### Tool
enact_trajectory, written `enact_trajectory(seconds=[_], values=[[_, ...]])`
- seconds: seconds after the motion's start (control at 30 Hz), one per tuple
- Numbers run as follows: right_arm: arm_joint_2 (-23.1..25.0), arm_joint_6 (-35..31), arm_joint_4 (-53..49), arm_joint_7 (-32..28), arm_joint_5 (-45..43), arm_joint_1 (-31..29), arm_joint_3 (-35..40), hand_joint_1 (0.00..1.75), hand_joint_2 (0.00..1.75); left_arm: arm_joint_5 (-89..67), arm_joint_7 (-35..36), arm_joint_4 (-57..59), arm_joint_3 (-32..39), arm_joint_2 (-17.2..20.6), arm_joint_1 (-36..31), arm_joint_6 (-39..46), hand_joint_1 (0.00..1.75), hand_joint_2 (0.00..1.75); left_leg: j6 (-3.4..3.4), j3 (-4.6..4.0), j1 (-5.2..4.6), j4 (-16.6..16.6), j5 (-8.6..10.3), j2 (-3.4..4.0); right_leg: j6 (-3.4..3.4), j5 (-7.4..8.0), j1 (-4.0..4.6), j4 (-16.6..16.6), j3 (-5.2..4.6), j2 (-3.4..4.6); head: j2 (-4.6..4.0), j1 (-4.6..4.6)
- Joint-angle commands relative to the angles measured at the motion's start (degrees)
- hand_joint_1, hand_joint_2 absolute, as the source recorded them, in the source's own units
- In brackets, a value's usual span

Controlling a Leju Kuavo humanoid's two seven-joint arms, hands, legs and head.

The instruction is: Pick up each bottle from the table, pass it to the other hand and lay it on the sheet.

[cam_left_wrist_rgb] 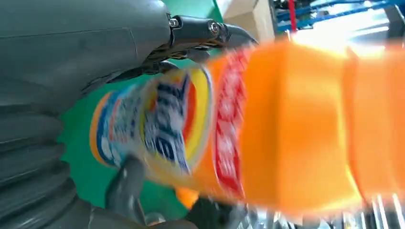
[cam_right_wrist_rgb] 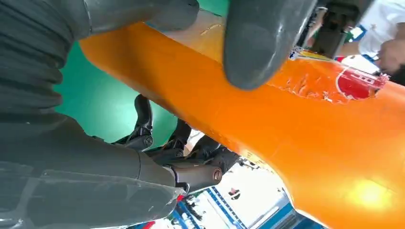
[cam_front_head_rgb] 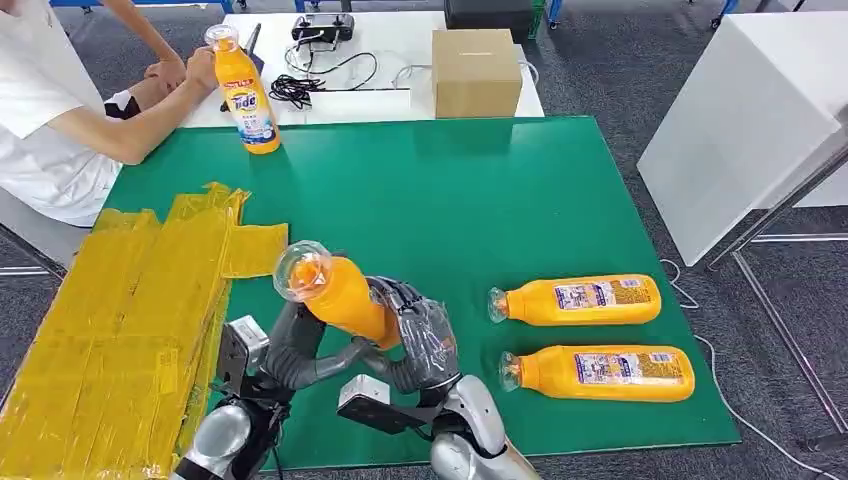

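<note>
Tilting bottle (cam_front_head_rgb: 340, 296), cap up-left, in the right robot hand

Glossy orange plastic bottle (cam_front_head_rgb: 340, 295), crinkled yellow plastic sheet (cam_front_head_rgb: 120, 330), matt green table (cam_front_head_rgb: 450, 190)

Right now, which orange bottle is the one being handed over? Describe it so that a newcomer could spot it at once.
Start at the green table and look to its near edge, beside the yellow sheet. There the right hand grips one orange bottle, with the open left hand around it. Unlike the two lying bottles and the upright bottle held by a person, it hangs tilted above the table.
</note>
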Motion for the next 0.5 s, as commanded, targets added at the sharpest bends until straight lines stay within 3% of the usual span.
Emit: enact_trajectory(seconds=[0.03, 0.5], values=[[-0.2, 1.0, 4.6, 0.6, 0.5, -2.0, -1.4, 1.75, 1.75, -1.0, 0.0, -0.1, -4.2, -0.2, 0.2, 0.6, 0.0, 1.75, 0.01, 0.23, -0.02, -0.1, -0.06, 0.01, 0.06, -0.05, -0.02, -0.1, 0.24, -0.02, 0.0, -0.02], [0.3, 1.8, 5.0, 0.2, 1.2, -1.9, -1.0, 1.75, 1.75, -0.4, 0.2, -0.3, -6.4, 0.0, 0.4, -0.8, 0.0, 1.75, 0.02, 0.36, -0.02, -0.1, -0.11, 0.04, 0.08, -0.1, -0.01, -0.1, 0.36, 0.0, 0.0, -0.02]])
